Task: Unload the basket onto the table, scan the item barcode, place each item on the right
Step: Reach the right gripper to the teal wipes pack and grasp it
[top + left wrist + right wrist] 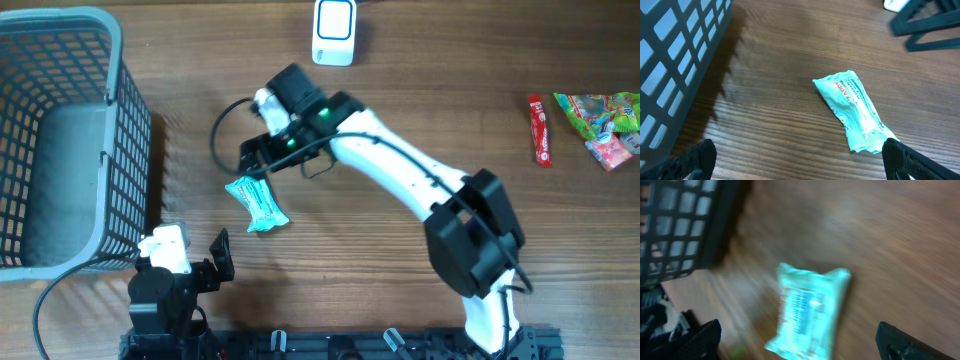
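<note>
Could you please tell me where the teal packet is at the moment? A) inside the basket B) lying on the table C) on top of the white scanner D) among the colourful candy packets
B: the teal packet lies flat on the wooden table, just outside the basket.

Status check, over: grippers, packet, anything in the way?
Left gripper open, empty. Right gripper open above packet, no grip. Packet flat on table, near basket. Nothing blocking; scanner at far edge.
</note>
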`<state>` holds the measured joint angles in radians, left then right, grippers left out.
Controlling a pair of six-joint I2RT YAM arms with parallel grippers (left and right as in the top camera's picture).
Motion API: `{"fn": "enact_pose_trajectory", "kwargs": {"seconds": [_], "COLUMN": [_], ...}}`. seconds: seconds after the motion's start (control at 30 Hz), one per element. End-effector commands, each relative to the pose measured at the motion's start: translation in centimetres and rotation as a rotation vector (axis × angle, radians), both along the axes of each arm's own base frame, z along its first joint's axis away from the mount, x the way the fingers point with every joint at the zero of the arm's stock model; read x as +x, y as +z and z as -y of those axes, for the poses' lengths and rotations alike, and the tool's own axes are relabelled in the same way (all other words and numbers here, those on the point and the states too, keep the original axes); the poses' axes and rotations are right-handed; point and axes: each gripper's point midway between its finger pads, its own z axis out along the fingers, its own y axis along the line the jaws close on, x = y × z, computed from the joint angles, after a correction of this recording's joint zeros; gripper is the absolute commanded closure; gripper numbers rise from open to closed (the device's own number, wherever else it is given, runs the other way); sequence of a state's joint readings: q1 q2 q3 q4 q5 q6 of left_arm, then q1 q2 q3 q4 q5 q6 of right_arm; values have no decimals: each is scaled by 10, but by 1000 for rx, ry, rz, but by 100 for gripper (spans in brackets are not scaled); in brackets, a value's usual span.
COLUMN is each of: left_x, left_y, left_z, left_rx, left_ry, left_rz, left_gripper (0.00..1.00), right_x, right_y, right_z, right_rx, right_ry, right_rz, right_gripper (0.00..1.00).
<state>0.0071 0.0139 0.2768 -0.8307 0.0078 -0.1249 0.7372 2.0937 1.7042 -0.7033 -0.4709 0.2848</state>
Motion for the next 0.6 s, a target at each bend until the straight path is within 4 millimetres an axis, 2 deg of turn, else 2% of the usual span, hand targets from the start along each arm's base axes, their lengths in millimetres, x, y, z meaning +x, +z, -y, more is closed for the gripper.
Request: {"fn": "enact_pose_trajectory", "kwargs": {"seconds": [0.0,0.03,0.1,0.2,0.27,0.4,0.47,0.57], "left_x": [0,0,0,0,0,0,0,0], "left_y": [0,0,0,0,0,0,0,0], "left_z": [-1,-1,-1,-1,-1,-1,-1,-1], "left_rx": [18,18,18,18,18,18,18,18], "left_ry": [-6,-6,-6,-6,-6,-6,-6,-6], "left_rz": [4,4,4,4,4,4,4,4], "left_gripper": [0,0,0,0,0,0,0,0], "right_x": [-24,-31,-34,-35,-34,-32,-30,-32], "right_y": [-31,-42,-62,-84,-86,-93,-100,-107], "right_z": [-26,-30,-26,-5,0,14,24,26], "right_rx": [8,-9,-77,-216,-240,-318,-376,-404], "right_ry": [54,68,57,22,21,-1,-20,-18], "right_rz": [-67,-75,-81,-71,-64,-41,-32,-30], "right_gripper": [0,0,0,1,2,15,16,27]}}
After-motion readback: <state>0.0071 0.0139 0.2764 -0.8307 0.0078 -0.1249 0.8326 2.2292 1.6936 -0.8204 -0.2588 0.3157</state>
